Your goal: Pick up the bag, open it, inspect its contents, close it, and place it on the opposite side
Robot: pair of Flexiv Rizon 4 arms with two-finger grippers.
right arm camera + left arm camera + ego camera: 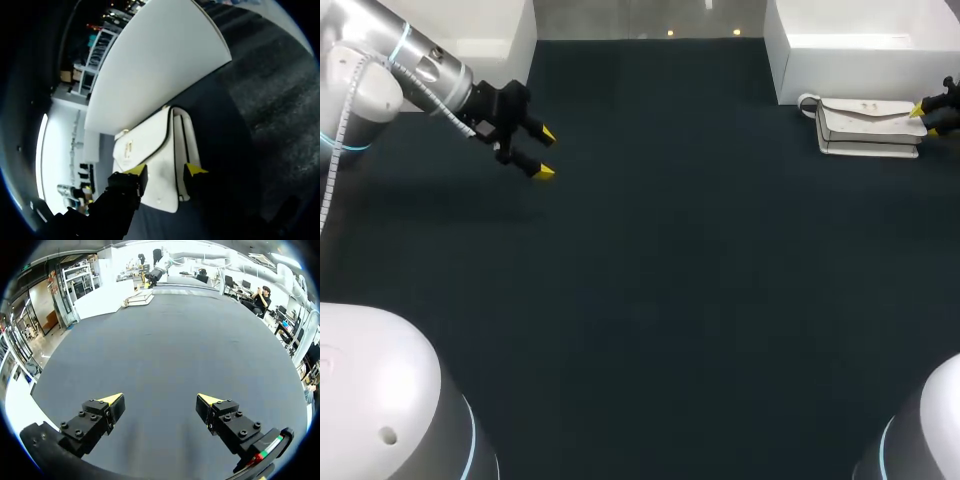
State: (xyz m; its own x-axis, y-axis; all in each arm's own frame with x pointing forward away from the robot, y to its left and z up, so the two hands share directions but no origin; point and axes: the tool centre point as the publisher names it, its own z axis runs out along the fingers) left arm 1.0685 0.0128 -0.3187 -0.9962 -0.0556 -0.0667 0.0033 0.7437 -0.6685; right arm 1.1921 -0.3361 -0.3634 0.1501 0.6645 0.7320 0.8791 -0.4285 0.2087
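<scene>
A white handbag (865, 125) lies flat at the far right of the dark table (660, 280), against a white box. My right gripper (924, 119) is at the bag's right end. In the right wrist view the bag (150, 140) has its end wedged between the two yellow-tipped fingers, and my right gripper (166, 172) is shut on it, one finger on the flap and the other against the bag's underside. My left gripper (546, 153) hangs open and empty over the far left of the table. From the left wrist view the left gripper (161, 400) faces the distant bag (140, 299).
A white box (860, 50) stands at the back right, directly behind the bag; its wall (160, 65) rises beside the bag. Another white box (490, 25) sits at the back left. Dark table surface spreads between the two arms.
</scene>
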